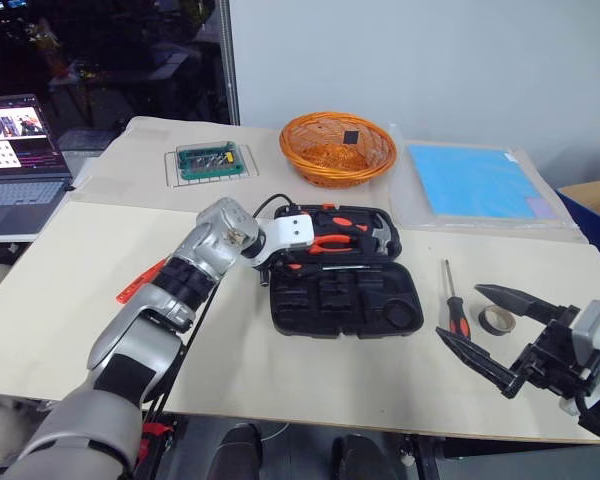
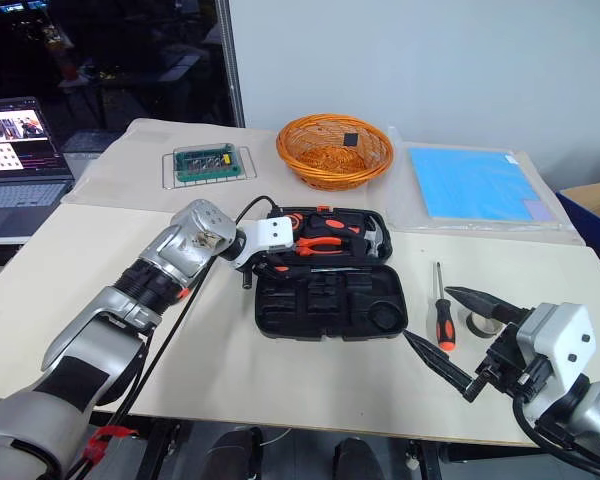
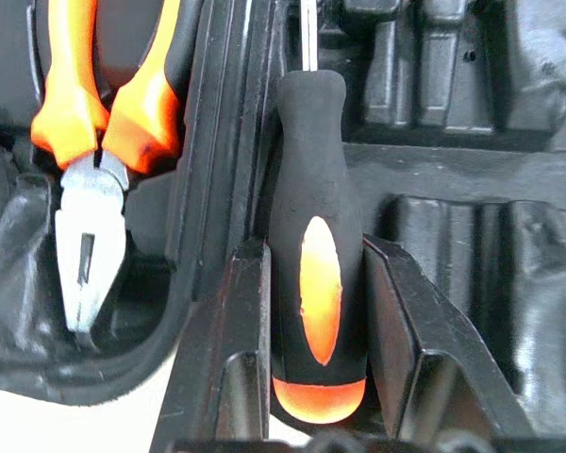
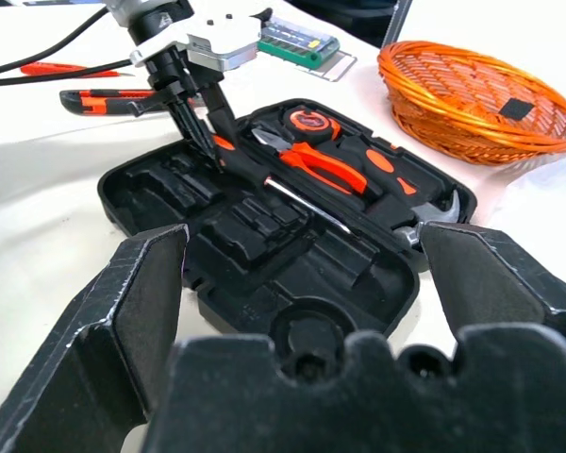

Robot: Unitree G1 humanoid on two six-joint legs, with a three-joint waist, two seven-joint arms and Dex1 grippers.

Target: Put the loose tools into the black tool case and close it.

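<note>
The black tool case (image 1: 380, 312) lies open mid-table. My left gripper (image 1: 270, 268) hangs over its left end, shut on a black-and-orange screwdriver (image 3: 316, 274) whose shaft (image 4: 302, 203) lies along the hinge line. A second screwdriver (image 1: 451, 300) and a tan tape roll (image 1: 497, 320) rest on the table right of the case. Beside them my right gripper (image 1: 458, 312) stands open and empty. A utility knife (image 4: 104, 99) and a small all-orange screwdriver (image 1: 140, 283) lie left of the case.
Pliers (image 3: 85, 142), a hammer (image 1: 380, 235) and a tape measure (image 4: 307, 121) sit in the case's far half. Behind it stand an orange wicker basket (image 1: 337, 148), a green bit box (image 1: 211, 161) and a blue sheet (image 1: 475, 180). A laptop (image 1: 15, 150) is far left.
</note>
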